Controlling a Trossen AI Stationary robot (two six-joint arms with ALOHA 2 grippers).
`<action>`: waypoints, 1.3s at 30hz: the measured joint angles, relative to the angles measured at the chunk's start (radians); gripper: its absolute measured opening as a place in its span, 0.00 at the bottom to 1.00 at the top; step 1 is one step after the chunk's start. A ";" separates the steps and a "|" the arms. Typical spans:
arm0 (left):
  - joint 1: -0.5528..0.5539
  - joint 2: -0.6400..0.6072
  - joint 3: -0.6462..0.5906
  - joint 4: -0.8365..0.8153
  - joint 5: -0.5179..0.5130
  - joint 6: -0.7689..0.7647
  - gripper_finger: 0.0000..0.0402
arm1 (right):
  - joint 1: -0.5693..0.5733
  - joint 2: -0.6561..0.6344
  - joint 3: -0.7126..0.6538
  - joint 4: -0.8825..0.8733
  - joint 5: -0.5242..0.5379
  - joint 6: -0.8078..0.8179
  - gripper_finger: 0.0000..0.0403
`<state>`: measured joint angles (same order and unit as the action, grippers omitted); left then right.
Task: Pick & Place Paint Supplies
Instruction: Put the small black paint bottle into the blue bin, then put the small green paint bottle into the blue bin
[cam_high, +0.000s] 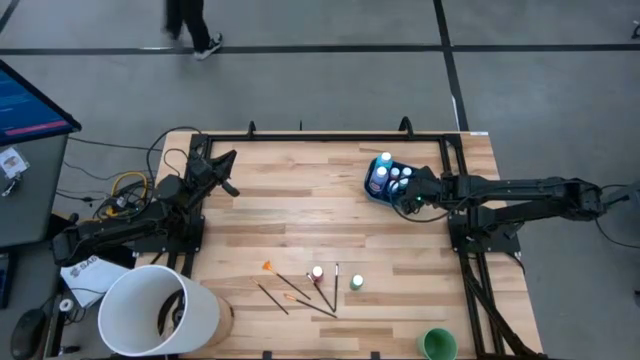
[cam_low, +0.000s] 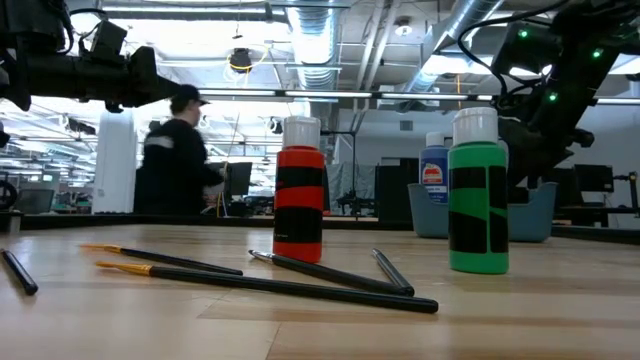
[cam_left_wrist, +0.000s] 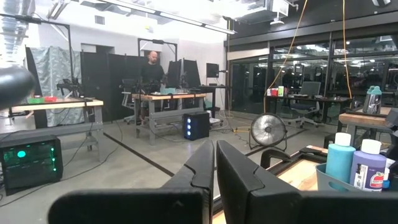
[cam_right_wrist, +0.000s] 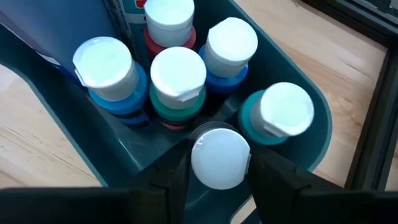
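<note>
Brushes (cam_high: 300, 292) lie scattered on the near part of the counter (cam_high: 300, 210), a red bottle (cam_high: 317, 272) and a green bottle (cam_high: 357, 283) standing upright among them. Farther back, the right claw (cam_right_wrist: 219, 163) is down inside the teal tub (cam_high: 378, 188), its fingers (cam_right_wrist: 171, 171) on either side of a white-capped bottle (cam_right_wrist: 219, 157) that stands packed against five more bottles (cam_right_wrist: 178, 78); whether they pinch it or have just let go can't be told. Far left, the left claw (cam_left_wrist: 214, 165) waits above the counter's back edge, fingers nearly together and empty. Beyond the counter, a person (cam_high: 190, 25) crosses the floor.
</note>
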<state>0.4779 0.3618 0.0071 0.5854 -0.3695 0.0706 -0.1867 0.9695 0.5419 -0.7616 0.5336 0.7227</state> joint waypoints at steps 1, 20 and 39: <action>0.000 0.000 0.000 0.000 0.000 0.000 0.02 | 0.000 0.000 0.000 0.000 0.003 0.000 0.36; 0.000 0.000 0.000 0.000 0.000 0.000 0.02 | 0.000 -0.003 0.090 -0.053 0.011 -0.085 0.49; 0.000 0.000 0.000 0.000 0.000 0.000 0.02 | 0.303 0.133 0.249 0.436 -0.534 -0.316 0.47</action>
<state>0.4782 0.3618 0.0070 0.5858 -0.3698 0.0706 0.1160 1.1026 0.7909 -0.3254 -0.0005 0.4070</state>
